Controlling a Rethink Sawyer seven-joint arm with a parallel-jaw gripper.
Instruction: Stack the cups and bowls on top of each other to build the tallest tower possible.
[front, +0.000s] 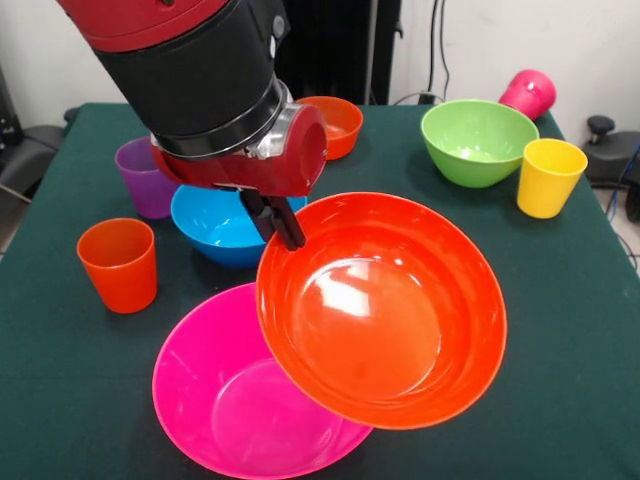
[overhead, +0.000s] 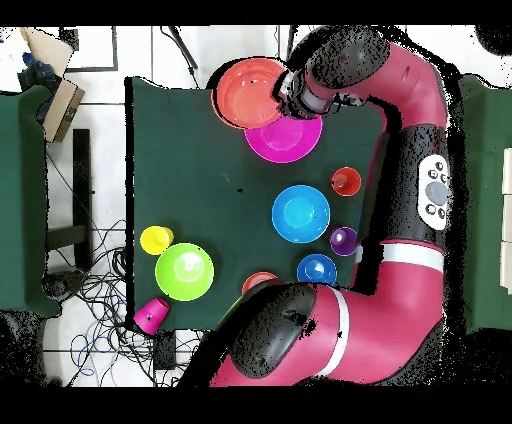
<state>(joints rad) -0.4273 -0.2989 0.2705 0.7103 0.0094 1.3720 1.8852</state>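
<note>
My gripper (front: 284, 224) is shut on the left rim of the large orange bowl (front: 385, 315) and holds it tilted, its lower edge over the very large pink bowl (front: 240, 410) at the table's near side. In the overhead view the gripper (overhead: 287, 96) sits at the right edge of the orange bowl (overhead: 248, 92). The medium blue bowl (front: 215, 228) stands just behind the gripper. The orange cup (front: 120, 265) and purple cup (front: 142, 178) stand to the left. The small blue bowl (overhead: 316, 269) shows only in the overhead view.
The lime green bowl (front: 478, 142), yellow cup (front: 548, 177) and the magenta cup (front: 528, 93), lying on its side, are at the far right. The small orange bowl (front: 340, 125) is behind my arm. The pink bowl lies close to the table's near edge (front: 560, 470).
</note>
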